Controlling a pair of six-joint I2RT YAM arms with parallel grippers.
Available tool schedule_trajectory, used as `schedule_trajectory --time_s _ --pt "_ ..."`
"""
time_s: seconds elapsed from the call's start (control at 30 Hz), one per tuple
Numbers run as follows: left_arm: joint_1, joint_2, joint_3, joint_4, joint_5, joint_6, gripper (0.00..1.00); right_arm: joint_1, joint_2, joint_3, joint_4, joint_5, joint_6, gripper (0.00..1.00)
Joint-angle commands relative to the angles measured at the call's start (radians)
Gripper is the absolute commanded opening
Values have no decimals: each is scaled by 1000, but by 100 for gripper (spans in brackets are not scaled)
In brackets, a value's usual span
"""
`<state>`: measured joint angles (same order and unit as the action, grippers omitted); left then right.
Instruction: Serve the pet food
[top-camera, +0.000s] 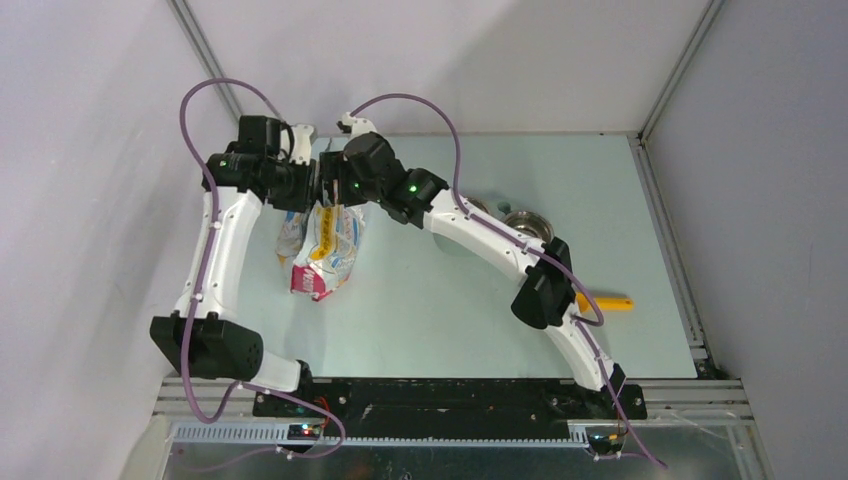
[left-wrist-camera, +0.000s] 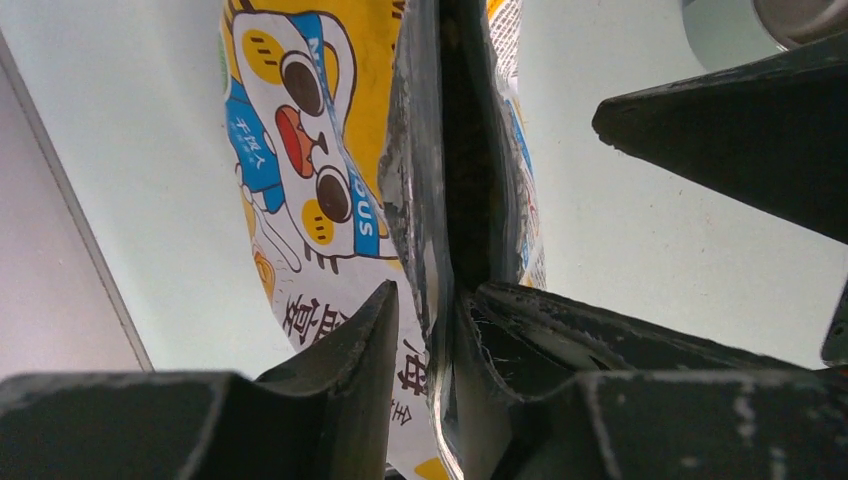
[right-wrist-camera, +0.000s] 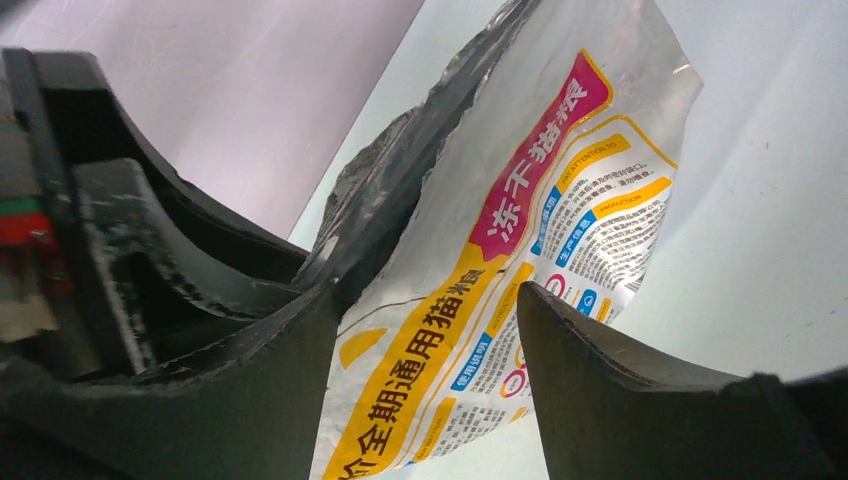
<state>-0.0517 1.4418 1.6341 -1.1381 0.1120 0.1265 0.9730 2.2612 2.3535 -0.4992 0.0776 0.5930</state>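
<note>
Near edge: my two arms start here, side by side, and both reach to the far left of the table (top-camera: 450, 320).
Scoop (top-camera: 612, 301): on the right, its yellow handle pokes out from behind my right elbow; the rest is hidden.
Bag (top-camera: 325, 250): printed foil, hanging below both my pincers, pink bottom end nearest me. I cannot tell whether it rests on the table.
Bowls (top-camera: 528, 225): steel, right of the bag and well apart from it; one sits partly behind my right arm.
Pet food (left-wrist-camera: 466, 190): down inside the bag's slit mouth, a dark brownish mass, pieces too dim to tell apart.
Left pincer (left-wrist-camera: 430, 295): pinched on one lip of the bag's mouth, fingertips almost meeting over the foil.
Right pincer (right-wrist-camera: 425, 300): jaws wide apart, astride the bag's printed face. One finger (right-wrist-camera: 290, 340) touches the torn top edge; I see no clamp.
</note>
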Motion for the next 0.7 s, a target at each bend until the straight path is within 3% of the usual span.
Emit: schedule_trajectory --time_s 0.0,0.27,0.67 --pt "10 -42 -30 22 20 -13 31 10 16 62 9 58 -3 68" --pt "11 -39 -45 34 44 -31 20 6 31 115 8 94 6 65" --pt "11 -41 -35 56 64 -38 14 -17 30 42 -15 93 -25 51"
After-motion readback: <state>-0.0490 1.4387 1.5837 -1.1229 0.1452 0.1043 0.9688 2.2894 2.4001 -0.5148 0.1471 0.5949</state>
